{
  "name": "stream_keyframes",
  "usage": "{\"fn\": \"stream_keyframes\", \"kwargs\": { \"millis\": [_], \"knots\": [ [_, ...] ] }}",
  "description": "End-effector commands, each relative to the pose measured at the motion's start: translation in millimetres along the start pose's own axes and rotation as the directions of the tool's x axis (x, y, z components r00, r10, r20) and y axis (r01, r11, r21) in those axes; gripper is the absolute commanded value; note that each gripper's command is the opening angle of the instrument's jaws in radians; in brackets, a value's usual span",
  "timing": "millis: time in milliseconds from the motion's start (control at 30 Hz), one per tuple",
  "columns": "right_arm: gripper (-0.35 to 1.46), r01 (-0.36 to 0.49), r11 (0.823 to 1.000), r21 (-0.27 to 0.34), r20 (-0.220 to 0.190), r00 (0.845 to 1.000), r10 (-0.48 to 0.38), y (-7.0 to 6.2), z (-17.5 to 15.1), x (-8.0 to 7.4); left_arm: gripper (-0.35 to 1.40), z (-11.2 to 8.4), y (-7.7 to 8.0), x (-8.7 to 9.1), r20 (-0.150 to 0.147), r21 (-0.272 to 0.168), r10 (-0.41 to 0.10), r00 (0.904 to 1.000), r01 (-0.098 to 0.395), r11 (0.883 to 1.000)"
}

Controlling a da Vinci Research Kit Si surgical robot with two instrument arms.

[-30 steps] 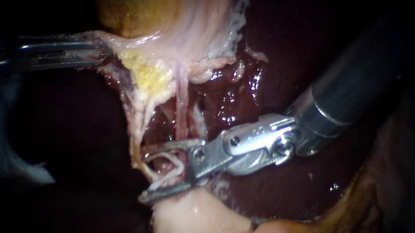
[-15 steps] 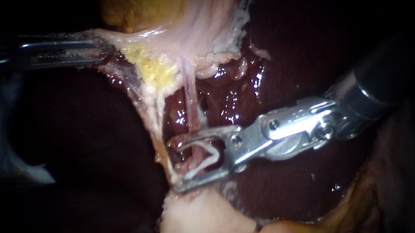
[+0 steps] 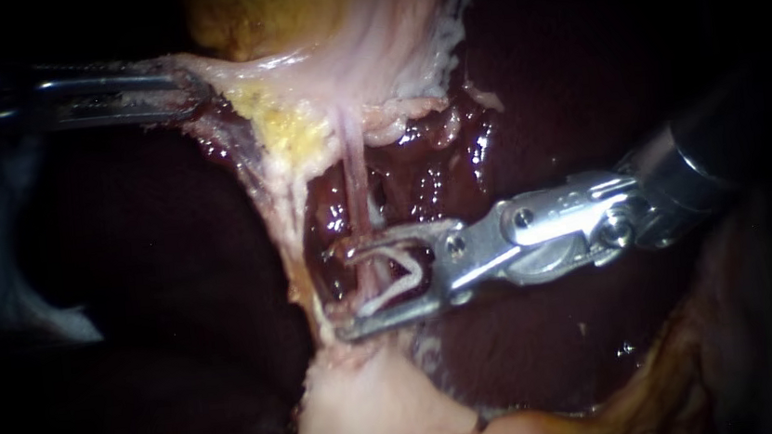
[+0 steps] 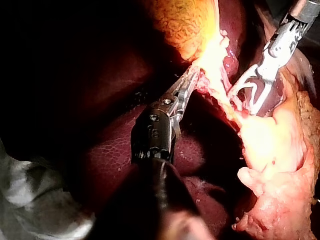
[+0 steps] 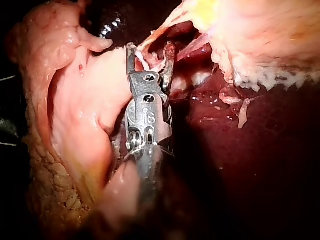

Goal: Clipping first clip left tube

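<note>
My left instrument (image 3: 181, 92) comes in from the left, its jaws shut on the pale edge of the gallbladder (image 3: 342, 34) and holding it taut; the left wrist view shows the same grip (image 4: 189, 86). My right instrument (image 3: 337, 291) stands open with a white clip (image 3: 396, 277) seated in its jaws. A thin pink tube (image 3: 356, 178) runs down between those jaws. A whitish left tube (image 3: 288, 216) lies just past the jaw tips. In the right wrist view the right instrument's jaws (image 5: 150, 56) sit against the strands.
Dark, wet liver (image 3: 506, 94) lies behind and around the tubes. A pale fatty mass (image 3: 365, 405) sits directly under the lower jaw. Yellow fat (image 3: 280, 128) marks where the strands fan out. White gauze (image 4: 35, 200) lies beside my left instrument's shaft.
My right instrument has drawn back to the right. The left whitish tube has also swung right; it sat within the jaws and now lies just off their tips. My left instrument keeps its hold.
</note>
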Motion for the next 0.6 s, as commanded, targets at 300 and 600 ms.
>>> {"fn": "stream_keyframes", "kwargs": {
  "millis": [300, 600],
  "knots": [
    [0.49, -0.066, 0.996, 0.058, -0.043, 0.997, 0.069, 1.0, 1.9, -2.0, -0.35, 0.1, 0.0, -0.1, 0.000, 0.000, 0.000, 1.0000, 0.000, 1.000],
    [0.48, -0.091, 0.986, 0.138, -0.096, 0.990, 0.105, 0.6, 3.9, -1.0, -0.35, 0.0, 0.0, -0.1, 0.000, 0.000, 0.000, 1.0000, 0.000, 1.000]
  ]
}}
